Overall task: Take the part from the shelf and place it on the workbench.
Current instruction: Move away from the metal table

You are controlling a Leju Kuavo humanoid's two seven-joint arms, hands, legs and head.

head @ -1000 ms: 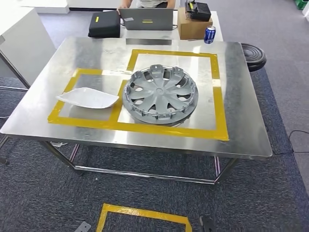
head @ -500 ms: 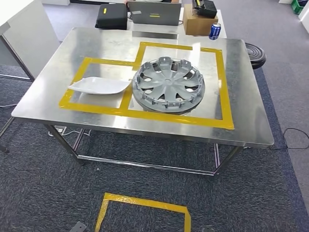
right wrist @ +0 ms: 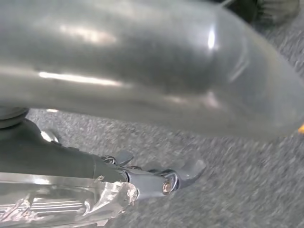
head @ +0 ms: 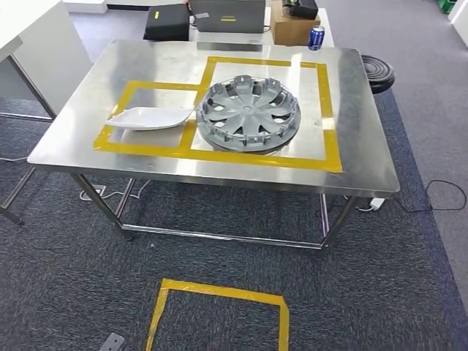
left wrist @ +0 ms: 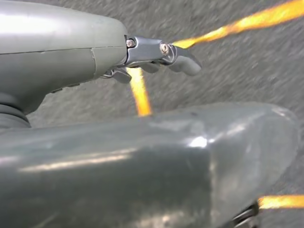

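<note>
A grey wheel cover (head: 249, 113) lies flat inside the larger yellow-taped rectangle on the steel workbench (head: 364, 164). Left of it a white curved panel (head: 150, 118) lies in the smaller taped rectangle. My left hand (left wrist: 136, 147) hangs over grey carpet and yellow floor tape, its fingers (left wrist: 165, 51) stretched out apart from the thick thumb, with nothing in it. My right hand (right wrist: 136, 80) also hangs over the carpet, fingers (right wrist: 168, 178) spread away from the thumb, empty.
A yellow tape square (head: 221, 294) marks the carpet in front of the bench. Behind the bench stand a laptop (head: 229, 14), a black case (head: 167, 22), a cardboard box (head: 295, 29) and a blue can (head: 316, 38). A black stool (head: 378, 73) is at the right, a white table (head: 33, 44) at the left.
The whole head view has shifted: the bench now sits farther off and higher in the picture, with more floor showing. The wheel cover and white panel keep their places on the bench.
</note>
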